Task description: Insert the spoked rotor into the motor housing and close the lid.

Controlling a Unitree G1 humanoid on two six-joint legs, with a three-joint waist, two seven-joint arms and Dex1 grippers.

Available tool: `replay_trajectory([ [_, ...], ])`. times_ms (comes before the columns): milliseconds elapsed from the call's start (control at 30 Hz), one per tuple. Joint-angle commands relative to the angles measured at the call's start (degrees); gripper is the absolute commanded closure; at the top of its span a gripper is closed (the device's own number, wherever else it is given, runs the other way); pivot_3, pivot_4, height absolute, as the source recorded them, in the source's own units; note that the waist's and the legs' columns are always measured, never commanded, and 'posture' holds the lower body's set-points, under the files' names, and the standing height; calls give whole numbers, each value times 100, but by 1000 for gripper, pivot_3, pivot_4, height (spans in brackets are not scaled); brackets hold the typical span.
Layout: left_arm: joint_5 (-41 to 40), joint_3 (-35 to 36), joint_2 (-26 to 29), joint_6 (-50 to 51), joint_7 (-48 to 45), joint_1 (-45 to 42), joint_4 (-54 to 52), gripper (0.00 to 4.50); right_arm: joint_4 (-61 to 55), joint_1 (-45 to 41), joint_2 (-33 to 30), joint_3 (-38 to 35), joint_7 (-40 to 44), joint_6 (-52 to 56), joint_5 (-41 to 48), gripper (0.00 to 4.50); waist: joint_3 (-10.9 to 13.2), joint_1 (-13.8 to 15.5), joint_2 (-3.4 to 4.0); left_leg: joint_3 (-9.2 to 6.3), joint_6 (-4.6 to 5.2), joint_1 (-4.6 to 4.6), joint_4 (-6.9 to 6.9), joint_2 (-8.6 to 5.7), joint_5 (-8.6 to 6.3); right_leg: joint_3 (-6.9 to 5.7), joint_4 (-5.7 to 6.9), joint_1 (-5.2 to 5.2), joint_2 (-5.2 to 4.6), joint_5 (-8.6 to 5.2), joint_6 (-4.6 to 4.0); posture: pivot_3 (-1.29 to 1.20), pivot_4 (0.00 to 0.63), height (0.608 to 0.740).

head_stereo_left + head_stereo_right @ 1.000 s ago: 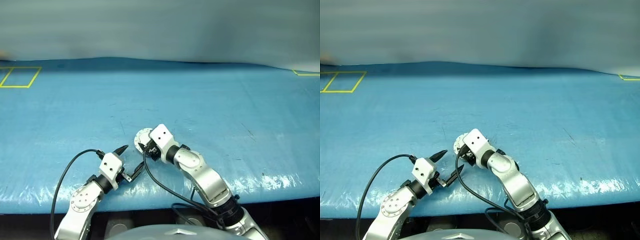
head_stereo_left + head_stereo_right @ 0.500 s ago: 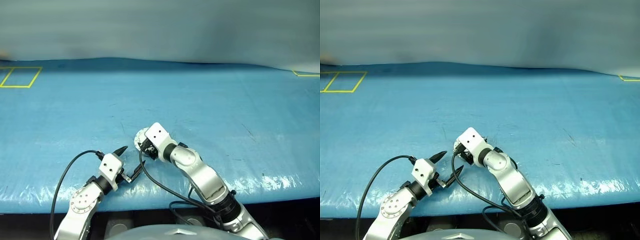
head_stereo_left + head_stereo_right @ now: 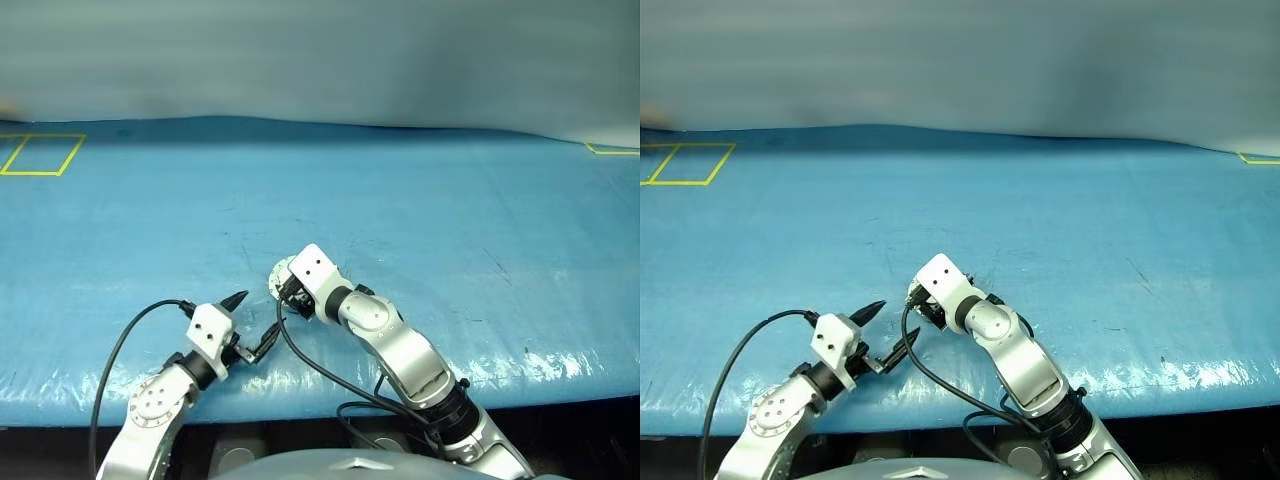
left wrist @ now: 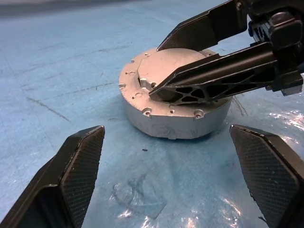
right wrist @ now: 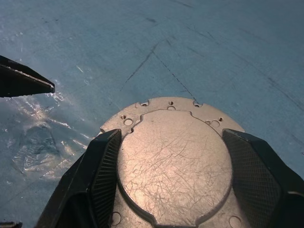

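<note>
Risk first: lid looks down already, so trouble now would be the right end effector (image 3: 287,290) dragging or tipping the motor housing (image 3: 281,272) if it pulls away skewed.

Head views: housing sits closed on the blue worktop (image 3: 420,210), near its front edge, right end effector on top of it. Left end effector (image 3: 252,322) just beside, nearer the edge, fingers spread, holding nothing. Black cable (image 3: 130,335) loops off the left wrist, could snag if that arm swings in. Yellow tape squares (image 3: 38,153) far off at the corners, no obstacle. Spoked rotor not visible, presumably inside.

Left wrist view: housing (image 4: 173,111) with lid (image 4: 164,71) flush on top, right end effector's fingers (image 4: 213,83) lying across the lid, gripping it. Small clear scrap (image 4: 137,197) on the cover in front, harmless.

Right wrist view: lid (image 5: 173,156) between that end effector's fingers (image 5: 102,166), closed on it. Left fingertip (image 5: 28,81) nearby; collision possible if both close in.
</note>
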Motion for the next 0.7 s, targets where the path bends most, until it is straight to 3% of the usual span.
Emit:
replay_trajectory([
  [33,-503,503,61,709,140,-90,-307,616,505,162,-206,-107,-177,220,-223,1458,0,0,0,1,0,0,0,0,0,0,0,0,0,0,0,0,150,740],
  [167,-706,915,-104,1281,612,-542,-221,1969,527,170,-175,-131,-207,194,-216,1458,-5,8,-12,1,0,0,0,-2,1,0,-5,1,-1,0,0,0,150,740],
  [400,-1076,1003,-387,2431,1056,-1712,32,4312,603,145,-130,-156,-251,135,-199,1458,-11,15,-21,-1,4,3,0,-4,13,-2,-4,7,0,1,1,0,150,740],
  [433,-1159,1010,-480,2580,1125,-1931,85,4477,617,138,-123,-159,-256,123,-199,1458,-12,22,-23,-1,5,3,1,-4,13,-3,-4,8,0,1,1,0,150,740],
  [700,-1611,989,-853,3106,1097,-2729,428,4477,692,102,-82,-187,-280,67,-201,1458,-15,4,-29,-6,10,4,-10,-7,22,-4,-4,10,5,3,5,0,150,740],
])
